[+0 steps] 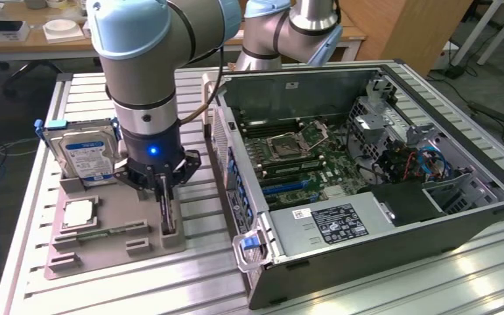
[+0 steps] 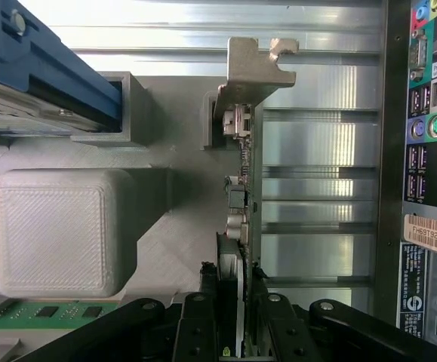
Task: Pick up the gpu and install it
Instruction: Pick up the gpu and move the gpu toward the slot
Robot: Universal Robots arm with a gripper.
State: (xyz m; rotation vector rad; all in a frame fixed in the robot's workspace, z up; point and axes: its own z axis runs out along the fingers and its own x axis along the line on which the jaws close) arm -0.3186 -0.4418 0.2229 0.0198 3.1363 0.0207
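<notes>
On the slatted metal table (image 1: 147, 289) lies a grey parts tray (image 1: 103, 252) with several moulded pockets. The gpu (image 1: 168, 213) stands on its long edge in the pocket nearest the computer case (image 1: 392, 236), which is on the exterior view's right of the tray. The gripper (image 1: 166, 187) comes down on the gpu from above. In the wrist view its black fingers (image 2: 207, 302) press against both faces of the card, clamped onto its upper edge. The card's silver end bracket (image 2: 252, 64) juts out past the pocket's end post.

In the tray's far pocket a hard drive (image 1: 84, 152) with a blue-white label stands upright in a blue rail. A square processor chip (image 1: 78, 213) lies flat in a shallow recess in front of it. A narrow green memory stick (image 1: 103, 231) lies in a slot just beside the chip.

The case lies on its side with the panel off. Inside are the motherboard (image 1: 322, 164) with its processor socket, a grey power supply (image 1: 331, 223) bearing a black label, and a drive bay with blue cables (image 1: 432, 161) at the exterior view's right
</notes>
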